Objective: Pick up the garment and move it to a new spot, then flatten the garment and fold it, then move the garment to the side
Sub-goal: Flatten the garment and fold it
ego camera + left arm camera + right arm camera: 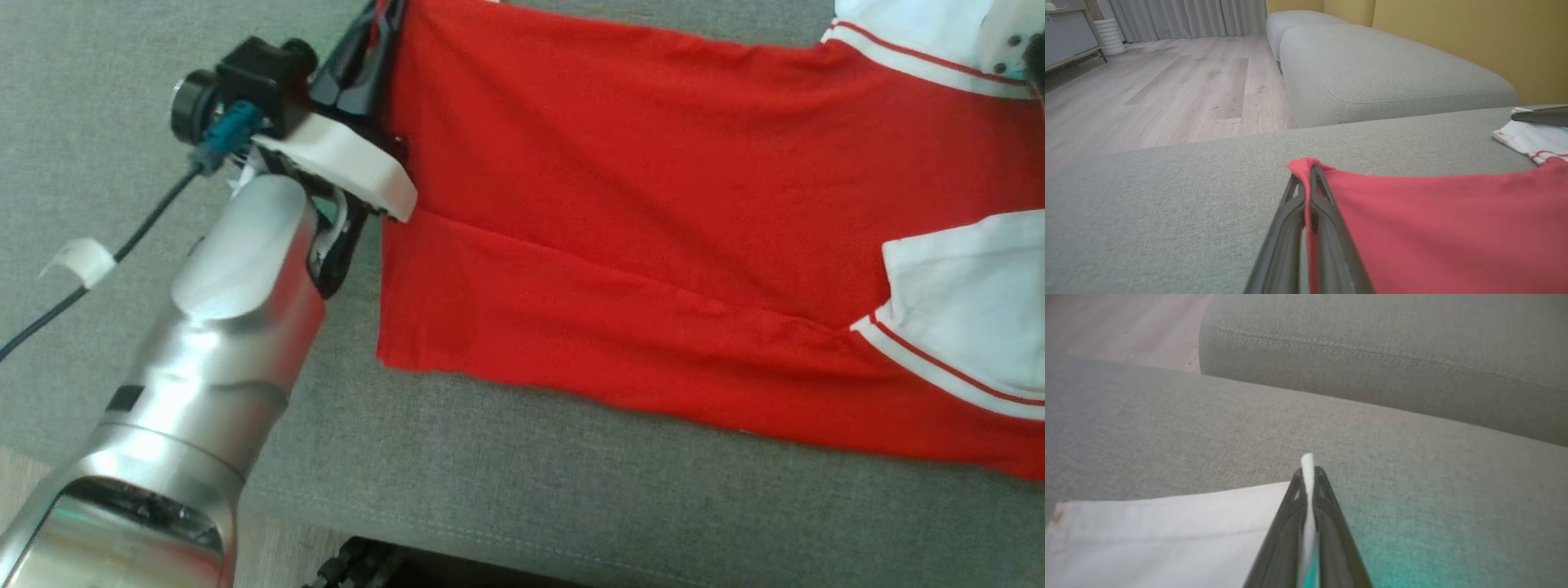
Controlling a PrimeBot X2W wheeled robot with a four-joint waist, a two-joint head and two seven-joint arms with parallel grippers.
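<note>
The garment [620, 180], a red T-shirt with white sleeves and striped trim, lies spread on the grey sofa cushion [571, 490]; a fold line runs across its body. My left gripper [382, 20] is at the top left, at the far hem corner. In the left wrist view, the left gripper [1308, 173] is shut on that red corner, which pokes up between the tips above the garment [1433, 220]. My right gripper [1308, 473] is shut on the edge of a white sleeve [1167, 526]. One of its dark fingers [1541, 116] lies over the white sleeve at the far right.
A second grey cushion [1380, 69] stands beyond a gap, against the sofa's yellow backrest [1453, 32]. Wooden floor [1167, 90] stretches left to curtains and a low cabinet [1065, 36]. The cushion's front edge runs along the bottom of the head view, above a dark part [367, 563].
</note>
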